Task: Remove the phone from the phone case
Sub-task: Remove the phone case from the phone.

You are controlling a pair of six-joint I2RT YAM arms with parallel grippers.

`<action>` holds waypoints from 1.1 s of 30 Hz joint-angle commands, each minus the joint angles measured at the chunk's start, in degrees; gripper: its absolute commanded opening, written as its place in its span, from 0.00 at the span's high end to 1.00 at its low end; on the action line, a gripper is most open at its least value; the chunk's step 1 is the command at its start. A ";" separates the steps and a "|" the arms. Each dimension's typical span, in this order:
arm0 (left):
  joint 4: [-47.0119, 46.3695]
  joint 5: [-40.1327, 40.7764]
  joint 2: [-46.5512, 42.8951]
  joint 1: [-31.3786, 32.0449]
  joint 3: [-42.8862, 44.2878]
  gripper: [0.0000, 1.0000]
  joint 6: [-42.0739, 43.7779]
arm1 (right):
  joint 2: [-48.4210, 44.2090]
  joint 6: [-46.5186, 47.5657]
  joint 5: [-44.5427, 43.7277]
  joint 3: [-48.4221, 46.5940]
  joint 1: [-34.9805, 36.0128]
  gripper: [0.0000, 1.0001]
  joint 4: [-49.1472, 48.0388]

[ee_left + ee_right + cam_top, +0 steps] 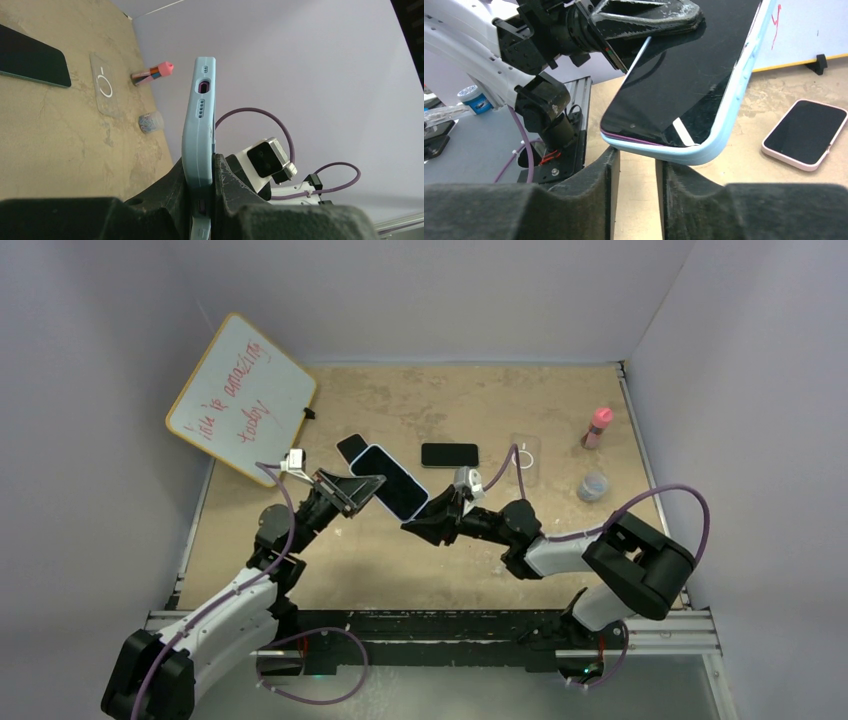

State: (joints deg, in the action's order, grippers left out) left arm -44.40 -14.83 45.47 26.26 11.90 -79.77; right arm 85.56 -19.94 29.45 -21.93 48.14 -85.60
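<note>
While we are keeping the left gripper [202, 175] clenched on 1 long edge of the blue phone case [199, 125], the phone [689, 85] is sitting inside it with 1 corner lifted out over the rim. Both are hanging tilted above the bench [450, 560]. We are holding the right gripper [636, 160] at the lower corner of the case. Its 2 fingers are standing partly apart, grasping nothing. We cannot tell whether they are touching the case.
</note>
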 commanded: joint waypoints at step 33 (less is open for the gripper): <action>0.51 -4.88 -0.69 -0.86 3.39 1.00 2.41 | 0.90 -14.01 -1.35 -2.14 -1.21 0.51 -23.21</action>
State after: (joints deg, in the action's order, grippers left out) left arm -39.48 -18.48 45.54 25.82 12.75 -76.93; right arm 87.24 -34.72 30.98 -21.85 47.18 -86.46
